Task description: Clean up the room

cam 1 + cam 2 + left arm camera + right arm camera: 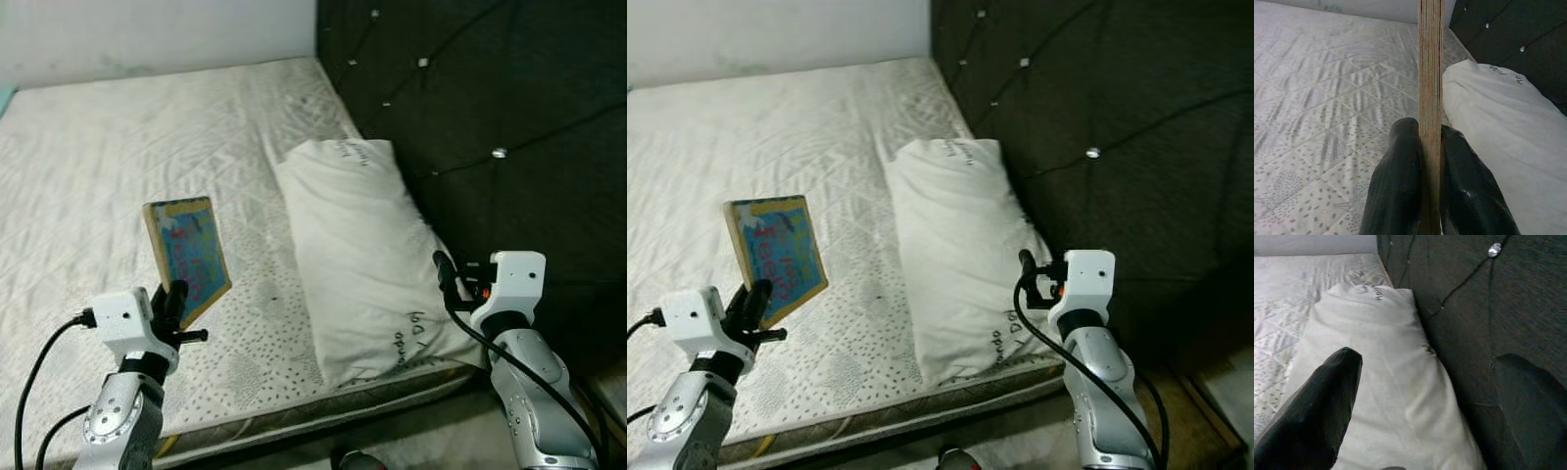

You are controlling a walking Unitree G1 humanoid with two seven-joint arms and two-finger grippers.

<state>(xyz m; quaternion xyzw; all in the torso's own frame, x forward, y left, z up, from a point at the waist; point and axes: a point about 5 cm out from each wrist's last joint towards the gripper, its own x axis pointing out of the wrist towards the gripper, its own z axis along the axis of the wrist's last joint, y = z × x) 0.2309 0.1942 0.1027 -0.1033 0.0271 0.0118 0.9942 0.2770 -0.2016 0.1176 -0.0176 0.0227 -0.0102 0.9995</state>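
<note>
A thin blue picture book [188,253] with red lettering is held upright above the near part of the bare mattress [108,166]. My left gripper [173,297] is shut on its lower edge; in the left wrist view the book's edge [1430,98] runs straight up between the two black fingers [1396,191]. My right gripper [443,266] is open at the near end of the white pillow [358,245], close to the dark headboard. The right wrist view shows its fingers [1322,406] spread wide apart over the pillow [1381,362].
A dark tufted headboard [480,108] runs along the right side of the bed. A white wall [147,29] closes the far side. The mattress's near edge [323,406] lies just in front of me, with floor below.
</note>
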